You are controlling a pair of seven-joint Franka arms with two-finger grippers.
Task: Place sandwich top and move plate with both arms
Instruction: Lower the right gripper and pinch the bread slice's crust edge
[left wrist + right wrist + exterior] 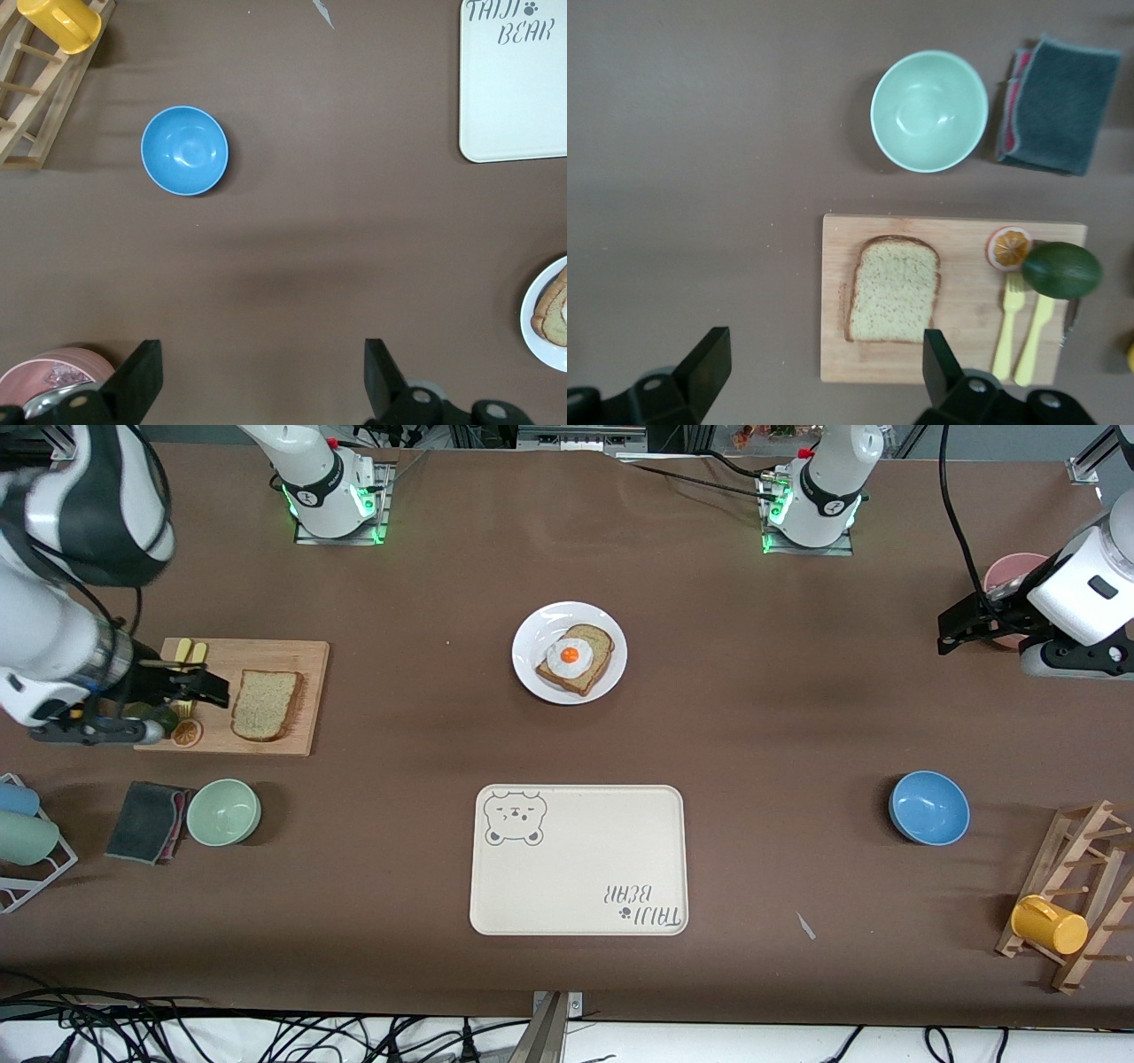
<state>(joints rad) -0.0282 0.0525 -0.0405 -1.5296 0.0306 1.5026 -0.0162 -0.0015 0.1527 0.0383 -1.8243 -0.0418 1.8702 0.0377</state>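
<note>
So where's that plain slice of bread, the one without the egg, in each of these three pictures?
Front view: the sandwich top lies on the wooden cutting board, toward the right arm's end of the table.
Left wrist view: not in it; only the egg slice's plate shows, at the edge.
Right wrist view: the same slice on the board.
Shared landmark for the front and right wrist views: the pale green bowl beside the board.
</note>
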